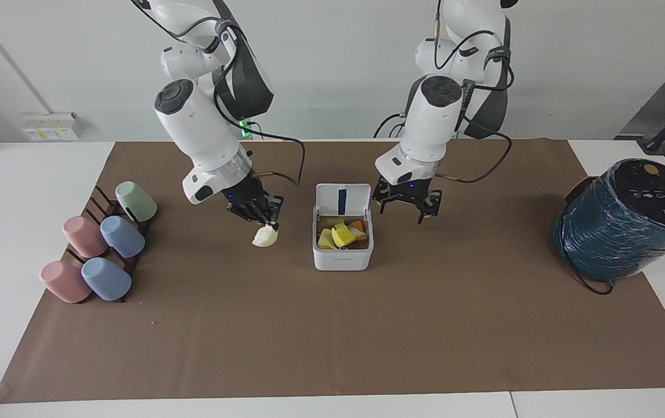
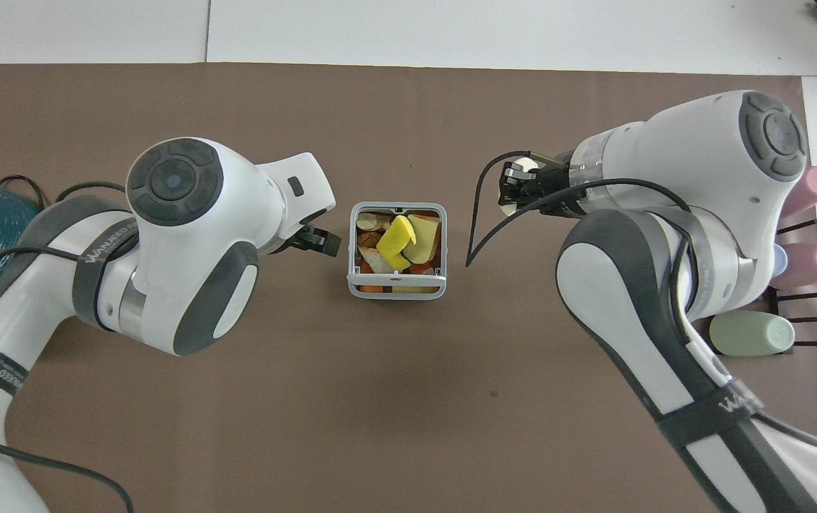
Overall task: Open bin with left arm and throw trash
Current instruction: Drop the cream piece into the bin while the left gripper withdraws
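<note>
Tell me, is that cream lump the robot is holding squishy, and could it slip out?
Probably squishy and light: the cream lump looks like foam and hangs from just the tips of the right pincer without sagging it. It could slip, since only its top edge is pinched. Its rounded shape might roll a little if dropped.

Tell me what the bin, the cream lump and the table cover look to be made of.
The bin: likely smooth white moulded plastic, going by its rounded corners and slight sheen. The cream lump in the right hand: possibly soft foam, matte and irregular. The table cover: probably brown paper, flat and matte with straight-cut edges.
</note>
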{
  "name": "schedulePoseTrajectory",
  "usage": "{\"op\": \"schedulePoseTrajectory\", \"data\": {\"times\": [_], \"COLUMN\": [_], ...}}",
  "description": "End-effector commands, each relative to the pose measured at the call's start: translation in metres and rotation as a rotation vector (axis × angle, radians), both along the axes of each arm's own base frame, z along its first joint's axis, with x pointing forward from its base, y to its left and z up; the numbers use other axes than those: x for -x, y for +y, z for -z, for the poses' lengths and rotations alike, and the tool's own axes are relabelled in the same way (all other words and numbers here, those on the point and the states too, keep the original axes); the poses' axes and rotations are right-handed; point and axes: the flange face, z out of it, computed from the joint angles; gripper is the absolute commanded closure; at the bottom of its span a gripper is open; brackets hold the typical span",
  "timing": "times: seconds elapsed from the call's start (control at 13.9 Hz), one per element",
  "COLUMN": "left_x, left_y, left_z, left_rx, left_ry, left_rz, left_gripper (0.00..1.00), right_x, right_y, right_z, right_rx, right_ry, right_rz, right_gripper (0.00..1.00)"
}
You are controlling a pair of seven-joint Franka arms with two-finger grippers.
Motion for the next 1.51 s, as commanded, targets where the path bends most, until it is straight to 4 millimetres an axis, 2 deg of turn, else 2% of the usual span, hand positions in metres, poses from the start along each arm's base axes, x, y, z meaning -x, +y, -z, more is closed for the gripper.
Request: {"op": "schedulePoseTrajectory", "data": {"times": [0.0, 0.07, 0.14, 0.36, 0.5, 0.79, 0.86, 0.93, 1.08, 1.15, 1.29, 1.36, 1.44], "left_x": [0.000, -0.001, -0.003, -0.007, -0.003, 0.003, -0.001, -0.005, -0.015, -0.018, -0.021, -0.017, -0.007], "left_y": [0.044, 0.061, 0.082, 0.140, 0.166, 0.205, 0.215, 0.227, 0.233, 0.235, 0.239, 0.240, 0.240], "left_z": [-0.020, -0.026, -0.032, -0.064, -0.084, -0.120, -0.133, -0.147, -0.162, -0.165, -0.171, -0.172, -0.165], "left_rx": [-0.009, -0.014, -0.017, -0.003, 0.002, 0.003, 0.004, 0.002, -0.005, -0.009, -0.019, -0.014, -0.018], "left_ry": [0.028, 0.042, 0.054, 0.018, 0.002, -0.010, -0.017, -0.024, -0.010, 0.001, 0.015, 0.014, 0.040], "left_rz": [-0.064, -0.091, -0.125, -0.210, -0.238, -0.281, -0.293, -0.295, -0.293, -0.294, -0.300, -0.297, -0.293], "left_gripper": [0.00, 0.00, 0.00, 0.00, 0.00, 0.00, 0.00, 0.00, 0.00, 0.00, 0.00, 0.00, 0.00], "right_x": [0.005, 0.010, 0.013, 0.035, 0.043, 0.055, 0.055, 0.056, 0.055, 0.055, 0.054, 0.054, 0.053], "right_y": [0.042, 0.064, 0.078, 0.109, 0.114, 0.126, 0.125, 0.127, 0.126, 0.125, 0.126, 0.126, 0.125], "right_z": [0.005, 0.008, 0.011, 0.035, 0.043, 0.053, 0.054, 0.054, 0.054, 0.055, 0.053, 0.054, 0.052], "right_rx": [-0.094, -0.128, -0.153, -0.168, -0.162, -0.148, -0.147, -0.148, -0.148, -0.148, -0.149, -0.149, -0.151], "right_ry": [0.024, 0.021, 0.031, 0.098, 0.123, 0.141, 0.142, 0.143, 0.141, 0.140, 0.138, 0.137, 0.133], "right_rz": [0.132, 0.169, 0.209, 0.214, 0.212, 0.189, 0.191, 0.188, 0.190, 0.190, 0.190, 0.189, 0.186], "right_gripper": [1.00, 1.00, 1.00, 1.00, 0.98, 0.85, 0.79, 0.65, 0.36, 0.30, 0.27, 0.26, 0.26]}}
